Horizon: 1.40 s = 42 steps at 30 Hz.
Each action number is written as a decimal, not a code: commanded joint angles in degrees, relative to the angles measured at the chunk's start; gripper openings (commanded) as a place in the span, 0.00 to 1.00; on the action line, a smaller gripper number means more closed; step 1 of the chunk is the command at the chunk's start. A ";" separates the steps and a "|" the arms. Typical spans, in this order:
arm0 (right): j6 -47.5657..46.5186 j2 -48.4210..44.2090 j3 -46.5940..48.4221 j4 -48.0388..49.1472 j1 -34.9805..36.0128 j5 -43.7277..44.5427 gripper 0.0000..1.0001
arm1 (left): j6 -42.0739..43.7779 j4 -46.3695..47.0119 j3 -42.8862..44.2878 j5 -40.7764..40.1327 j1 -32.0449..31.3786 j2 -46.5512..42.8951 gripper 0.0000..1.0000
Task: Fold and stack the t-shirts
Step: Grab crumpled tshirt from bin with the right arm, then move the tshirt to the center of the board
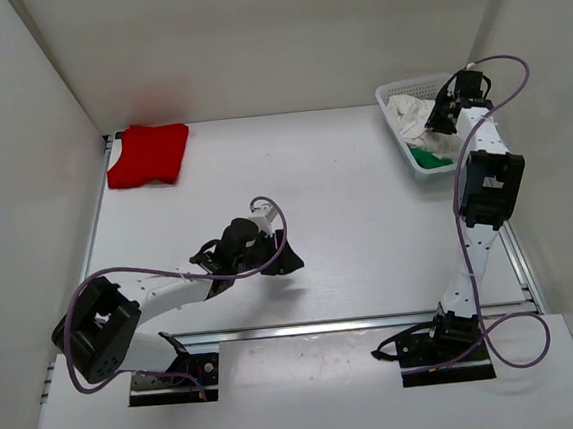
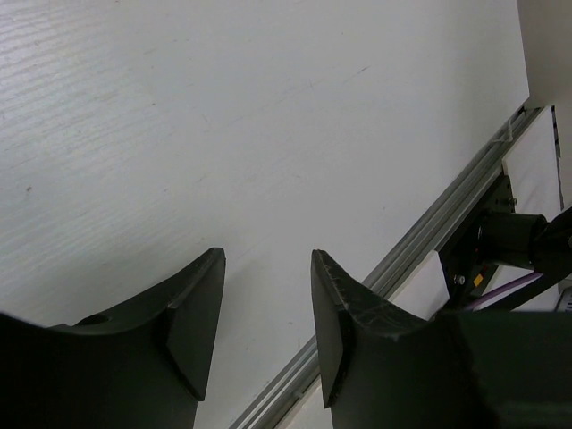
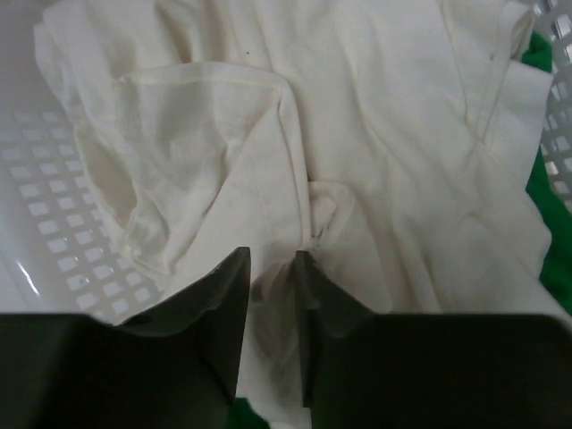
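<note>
A red t-shirt [image 1: 148, 154] lies folded at the table's back left corner. At the back right, a crumpled white t-shirt [image 1: 413, 115] sits on top of a green t-shirt [image 1: 430, 157] in the basket. My right gripper [image 1: 442, 126] hangs over that pile. In the right wrist view the right gripper [image 3: 273, 257] is open by a narrow gap, with a ridge of the white t-shirt [image 3: 375, 134] just beyond its tips. The green t-shirt [image 3: 545, 268] peeks out at the right edge. My left gripper [image 1: 288, 259] is low over mid-table. In its wrist view the left gripper [image 2: 268, 259] is open and holds nothing.
The white mesh basket [image 1: 396, 94] stands against the back right walls, and its perforated wall [image 3: 54, 179] is close to my right fingers. An aluminium rail [image 2: 429, 237] runs along the table's near edge. White walls enclose the table on three sides.
</note>
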 commanded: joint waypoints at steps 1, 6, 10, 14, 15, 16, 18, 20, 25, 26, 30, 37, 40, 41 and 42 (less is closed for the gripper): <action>-1.27 0.47 5.02 -3.17 0.77 -0.28 0.23 | 0.65 1.73 -0.43 1.68 -0.18 0.81 0.54; 0.75 -5.93 -1.29 2.62 0.60 0.34 0.00 | -0.05 1.73 0.10 1.51 -0.71 2.22 0.55; 1.11 -16.20 -4.73 6.23 0.16 -0.71 0.00 | -0.06 1.47 1.15 2.04 0.69 1.79 0.54; 1.28 -26.93 -5.52 7.90 0.24 -3.70 0.00 | -1.63 1.55 2.73 2.56 1.22 0.29 0.55; 1.46 -28.35 -5.44 8.26 0.51 -5.09 0.00 | -1.72 1.38 2.91 2.74 1.84 0.20 0.55; 1.37 -31.58 -5.26 8.35 1.81 -6.24 0.00 | -2.59 1.64 3.26 3.27 2.54 -0.15 0.55; 0.59 -36.52 -5.52 9.31 4.62 -8.08 0.00 | -2.96 1.73 3.79 4.23 3.86 -0.59 0.54; -0.20 -42.66 -5.88 11.06 8.40 -8.97 0.00 | -3.92 0.51 4.93 5.28 6.48 -1.55 0.55; -4.50 -49.98 0.00 12.40 25.07 -9.16 0.00 | -8.22 1.37 4.14 7.92 16.58 -5.50 0.54; -4.43 -49.46 2.97 12.04 28.51 -10.20 0.00 | -9.27 1.90 3.18 8.10 18.78 -6.73 0.54; -3.39 -47.18 11.24 10.46 34.86 -14.49 0.00 | -10.60 2.08 0.02 7.75 23.36 -9.81 0.54; 11.71 -45.77 1.36 21.52 26.20 -31.52 0.00 | -12.45 1.47 -4.73 5.82 27.33 -15.87 0.55; 15.15 -48.82 -16.06 26.79 21.71 -33.85 0.00 | -12.18 0.50 -4.74 5.11 29.44 -17.55 0.55; 17.43 -50.41 -21.55 33.85 20.12 -33.94 0.00 | -11.23 -0.20 -4.74 4.77 29.79 -17.81 0.56; 19.37 -53.12 -32.31 38.36 18.37 -34.11 0.00 | -10.09 -1.33 -4.39 4.07 30.05 -18.08 0.55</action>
